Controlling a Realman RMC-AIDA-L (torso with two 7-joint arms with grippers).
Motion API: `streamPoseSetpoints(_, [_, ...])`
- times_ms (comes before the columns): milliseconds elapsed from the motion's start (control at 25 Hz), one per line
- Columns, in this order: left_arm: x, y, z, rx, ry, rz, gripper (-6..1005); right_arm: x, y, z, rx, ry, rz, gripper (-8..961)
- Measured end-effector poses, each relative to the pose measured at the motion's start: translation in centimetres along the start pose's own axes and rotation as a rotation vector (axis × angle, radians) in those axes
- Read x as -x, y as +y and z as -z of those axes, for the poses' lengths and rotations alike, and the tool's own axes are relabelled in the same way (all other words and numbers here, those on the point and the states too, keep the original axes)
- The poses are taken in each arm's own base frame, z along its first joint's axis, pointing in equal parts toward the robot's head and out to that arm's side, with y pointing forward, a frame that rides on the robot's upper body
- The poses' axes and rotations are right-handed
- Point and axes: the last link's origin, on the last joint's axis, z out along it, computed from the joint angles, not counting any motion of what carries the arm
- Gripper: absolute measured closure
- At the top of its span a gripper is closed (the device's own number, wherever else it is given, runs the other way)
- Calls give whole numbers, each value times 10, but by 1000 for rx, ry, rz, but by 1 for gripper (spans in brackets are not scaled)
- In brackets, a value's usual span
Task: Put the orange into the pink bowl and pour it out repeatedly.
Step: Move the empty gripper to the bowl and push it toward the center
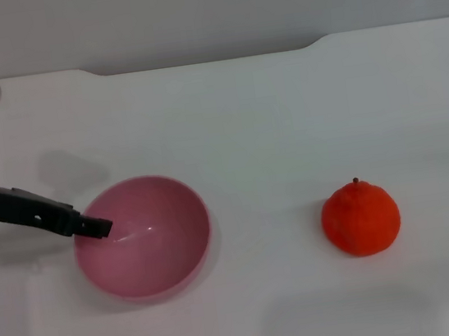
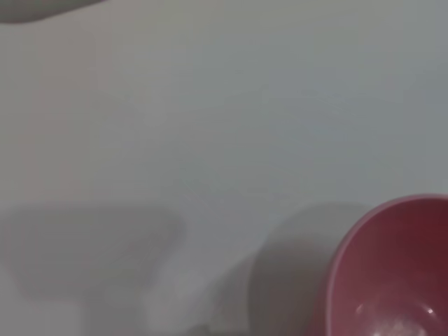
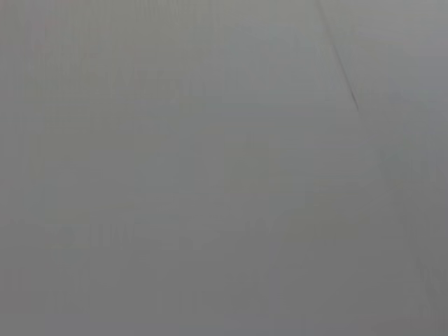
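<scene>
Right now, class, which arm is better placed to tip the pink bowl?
Left. The left hand is at the pink bowl's rim. The right arm is out of the head view. The orange sits apart on the table.

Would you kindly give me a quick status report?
Left gripper at pink bowl rim. Bowl upright, empty. Orange on table, apart. Right arm unseen.

Bright, even light; soft shadows beside the pink bowl point(image 1: 142, 237); wrist views blurred.
</scene>
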Motion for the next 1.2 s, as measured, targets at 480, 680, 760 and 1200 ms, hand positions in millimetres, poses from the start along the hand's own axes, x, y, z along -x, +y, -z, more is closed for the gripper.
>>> streamPoseSetpoints(480, [0,0,-10,-18,-21,9,261,0,0,0,0,-1,1,423])
streamPoseSetpoints(680, [1,-3,-10,-41,-30,17,263,1,-1,1,-5,-1,2,426])
streamPoseSetpoints(760, [1,-4,-10,-47,-31,18,264,1,-1,2,-6,-2,1,427])
streamPoseSetpoints(1200, [-2,0,-11,-39,-42,3,802,2,-2,3,-6,-11,2,434])
